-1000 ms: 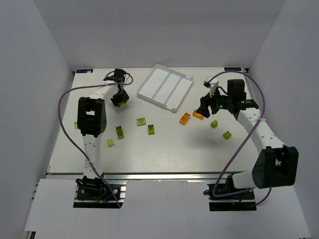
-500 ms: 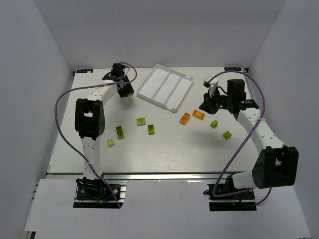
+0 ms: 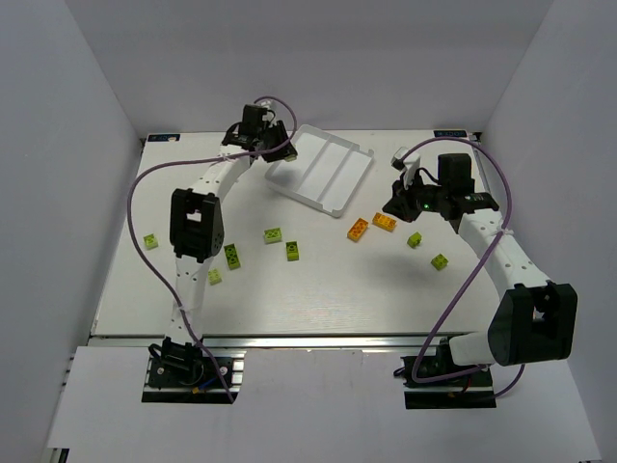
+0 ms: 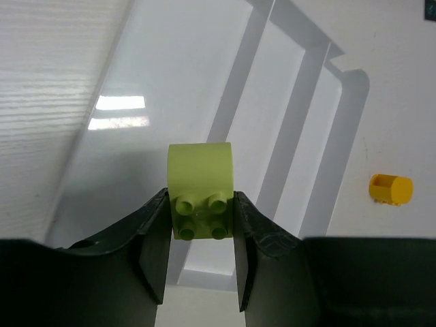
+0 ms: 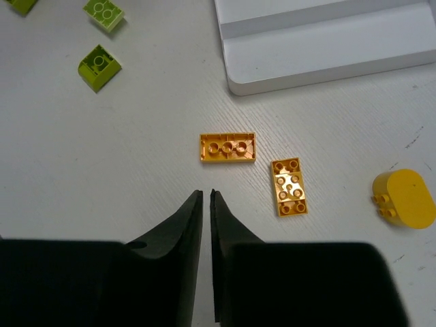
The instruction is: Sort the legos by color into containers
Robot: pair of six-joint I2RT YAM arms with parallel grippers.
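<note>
Noted left gripper [image 4: 201, 208] pinching a light yellow-green brick [image 4: 199, 167] by two opposite sides, studs toward the wrist camera, both fingers [image 4: 153, 238] tight against it. Placed that brick over the white tray [image 4: 204, 82], by the divider between two of its long compartments; cannot tell which of the two lies beneath. In the top view, located this gripper at the tray's 9 o'clock corner.

Found right gripper [image 5: 206, 197] with fingers pressed together but for a thin slit, nothing between them, pointed down at the table [image 5: 102, 157]; the tips do not touch it. Logged an orange brick [image 5: 227, 147], underside up, at 12 o'clock just off the fingertips. Logged a flat orange plate [image 5: 289, 187] at 4 o'clock of that brick, near but apart, and a round yellow piece [image 5: 403, 197] farther out at 3 o'clock.

From the top view, put the right gripper at 4 o'clock of the tray, well apart. Marked a nearer green brick [image 3: 415, 239] and a farther green brick [image 3: 440, 260] at 5 o'clock of it. Counted five more green bricks [image 3: 274, 233] scattered at 7 to 8 o'clock of the tray.
</note>
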